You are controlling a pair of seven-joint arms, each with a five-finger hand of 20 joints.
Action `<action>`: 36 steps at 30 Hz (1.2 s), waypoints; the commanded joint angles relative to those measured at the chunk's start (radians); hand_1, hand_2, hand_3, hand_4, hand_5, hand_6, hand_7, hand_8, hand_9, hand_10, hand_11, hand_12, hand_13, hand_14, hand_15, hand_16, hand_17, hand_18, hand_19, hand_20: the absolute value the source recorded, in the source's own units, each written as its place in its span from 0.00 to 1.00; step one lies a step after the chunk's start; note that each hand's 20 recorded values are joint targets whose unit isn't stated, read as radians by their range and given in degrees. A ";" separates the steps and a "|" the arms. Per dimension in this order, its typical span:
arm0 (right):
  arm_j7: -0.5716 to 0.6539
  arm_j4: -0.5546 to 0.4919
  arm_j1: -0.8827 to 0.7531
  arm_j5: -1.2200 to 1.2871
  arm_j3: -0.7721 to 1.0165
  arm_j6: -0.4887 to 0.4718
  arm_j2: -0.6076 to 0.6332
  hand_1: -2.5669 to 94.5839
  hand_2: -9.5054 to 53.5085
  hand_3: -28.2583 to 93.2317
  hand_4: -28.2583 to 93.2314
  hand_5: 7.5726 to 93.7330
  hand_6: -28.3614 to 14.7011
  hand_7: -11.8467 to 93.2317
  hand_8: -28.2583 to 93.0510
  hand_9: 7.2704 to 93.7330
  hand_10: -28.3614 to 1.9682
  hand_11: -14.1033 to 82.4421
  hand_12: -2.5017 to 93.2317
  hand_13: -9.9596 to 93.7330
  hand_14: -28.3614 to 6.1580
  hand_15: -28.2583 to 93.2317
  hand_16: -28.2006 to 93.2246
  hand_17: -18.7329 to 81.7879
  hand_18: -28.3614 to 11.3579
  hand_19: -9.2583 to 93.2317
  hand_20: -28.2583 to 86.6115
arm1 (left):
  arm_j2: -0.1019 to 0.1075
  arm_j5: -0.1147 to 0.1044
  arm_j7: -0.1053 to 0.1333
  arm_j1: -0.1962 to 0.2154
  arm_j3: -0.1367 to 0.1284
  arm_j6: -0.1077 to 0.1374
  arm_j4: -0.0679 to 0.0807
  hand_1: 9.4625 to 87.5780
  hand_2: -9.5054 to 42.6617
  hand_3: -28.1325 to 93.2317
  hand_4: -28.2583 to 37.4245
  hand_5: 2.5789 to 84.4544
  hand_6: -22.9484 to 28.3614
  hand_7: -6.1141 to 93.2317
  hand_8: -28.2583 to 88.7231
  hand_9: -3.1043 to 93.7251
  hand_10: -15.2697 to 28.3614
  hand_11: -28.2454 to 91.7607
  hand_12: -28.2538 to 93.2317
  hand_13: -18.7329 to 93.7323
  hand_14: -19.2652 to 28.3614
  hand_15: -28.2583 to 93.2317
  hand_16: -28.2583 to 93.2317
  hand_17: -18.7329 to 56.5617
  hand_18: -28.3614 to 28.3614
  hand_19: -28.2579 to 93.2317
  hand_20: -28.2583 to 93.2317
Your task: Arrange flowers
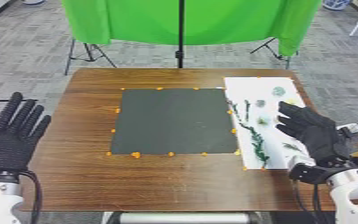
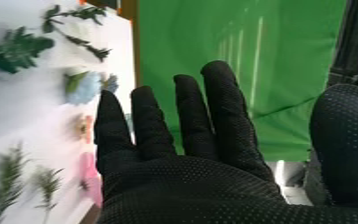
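Long green sprig (image 1: 258,142) and blue flower (image 2: 85,90) on white sheet (image 1: 246,87), right side of bench (image 1: 158,185). Right hand (image 1: 312,131) by sheet, fingers apart, empty; left hand (image 1: 7,147) likewise, at left edge. Both pieces likely light; sprig bendy, petals fragile, could tear. Best pinch sprig mid-stem, flower by stem end. No readable labels on either.
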 commanded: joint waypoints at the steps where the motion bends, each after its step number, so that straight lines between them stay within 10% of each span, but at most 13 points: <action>1: -0.001 -0.006 -0.024 0.004 -0.015 0.020 -0.003 0.12 0.36 0.89 0.00 0.45 0.60 0.21 0.14 0.37 0.64 0.19 0.12 0.36 0.43 0.30 0.33 0.30 0.38 0.27 0.38 | -0.004 -0.013 0.010 0.018 -0.005 -0.001 -0.004 0.16 0.40 0.81 0.00 0.40 0.58 0.11 0.16 0.33 0.62 0.29 0.29 0.35 0.61 0.26 0.22 0.16 0.71 0.41 0.30; 10: -0.021 -0.032 -0.035 -0.287 -0.062 0.105 0.027 0.18 0.30 0.89 0.00 0.46 0.60 0.21 0.14 0.38 0.63 0.19 0.12 0.41 0.41 0.32 0.35 0.30 0.35 0.32 0.39 | -0.006 -0.023 0.013 0.015 0.006 0.002 -0.004 0.17 0.40 0.82 0.00 0.41 0.58 0.12 0.16 0.33 0.63 0.29 0.29 0.35 0.61 0.26 0.22 0.16 0.71 0.42 0.31; 14: 0.103 0.010 -0.014 -0.889 -0.289 0.603 0.141 0.24 0.15 0.89 0.00 0.55 0.57 0.24 0.13 0.54 0.48 0.27 0.16 0.57 0.45 0.44 0.40 0.34 0.29 0.51 0.44 | -0.004 -0.024 0.017 0.011 0.011 0.005 -0.004 0.17 0.40 0.82 0.00 0.42 0.59 0.12 0.16 0.34 0.63 0.30 0.29 0.36 0.61 0.27 0.22 0.16 0.71 0.42 0.31; 18: 0.245 0.018 0.025 -1.206 -0.338 0.420 0.176 0.33 0.00 0.86 0.00 0.71 0.62 0.31 0.12 0.69 0.43 0.63 0.33 0.64 0.41 0.83 0.48 0.41 0.18 0.81 0.58 | -0.009 -0.016 0.013 0.014 0.013 0.014 -0.003 0.17 0.40 0.82 0.00 0.43 0.59 0.12 0.17 0.35 0.64 0.31 0.30 0.36 0.62 0.27 0.22 0.16 0.71 0.42 0.31; 28: 0.347 0.076 0.073 -1.496 -0.445 0.196 0.242 0.41 0.00 0.74 0.00 0.69 0.61 0.31 0.12 0.64 0.39 0.75 0.41 0.63 0.35 0.89 0.56 0.42 0.10 0.86 0.63 | -0.005 -0.038 0.018 0.008 0.022 0.023 -0.007 0.17 0.41 0.82 0.00 0.44 0.59 0.13 0.17 0.36 0.64 0.31 0.30 0.37 0.62 0.27 0.22 0.16 0.72 0.42 0.31; 36: 0.413 0.118 0.123 -1.517 -0.553 0.048 0.332 0.60 0.00 0.38 0.03 0.73 0.58 0.32 0.14 0.66 0.33 0.76 0.43 0.64 0.28 0.91 0.57 0.43 0.03 0.88 0.66 | -0.001 -0.044 0.022 0.002 0.027 0.026 -0.006 0.17 0.41 0.82 0.00 0.44 0.60 0.13 0.17 0.37 0.65 0.32 0.30 0.38 0.64 0.28 0.22 0.16 0.72 0.43 0.31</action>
